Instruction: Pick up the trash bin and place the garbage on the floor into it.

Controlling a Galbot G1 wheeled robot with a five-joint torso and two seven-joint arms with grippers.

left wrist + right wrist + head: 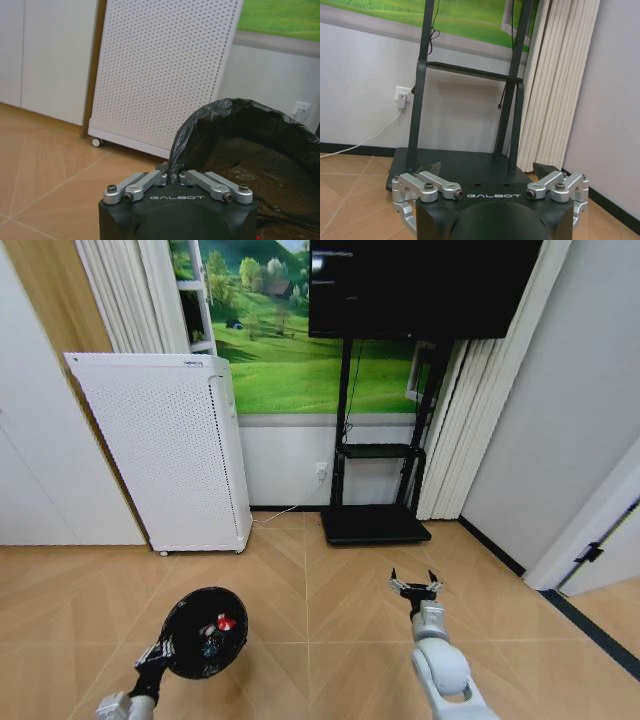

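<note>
While my left gripper (174, 176) is pinched tight on the near rim of the trash bin (204, 632), its fingers meet on the fold of black liner there, with no gap between them. I hold the bin up off the wooden floor (320, 580), low on my left side; its round mouth tips toward my head camera, so its long axis leans up and back at me instead of standing upright. Inside the mouth lie bits of the garbage (226, 622), a red scrap and something dark greenish beside it. My right gripper (415, 583) hangs out ahead on my right, fingers spread wide, holding nothing and touching nothing. Farther off stand a white perforated cabinet (170, 445) on wheels to the left and a black TV stand (372, 480) against the wall
</note>
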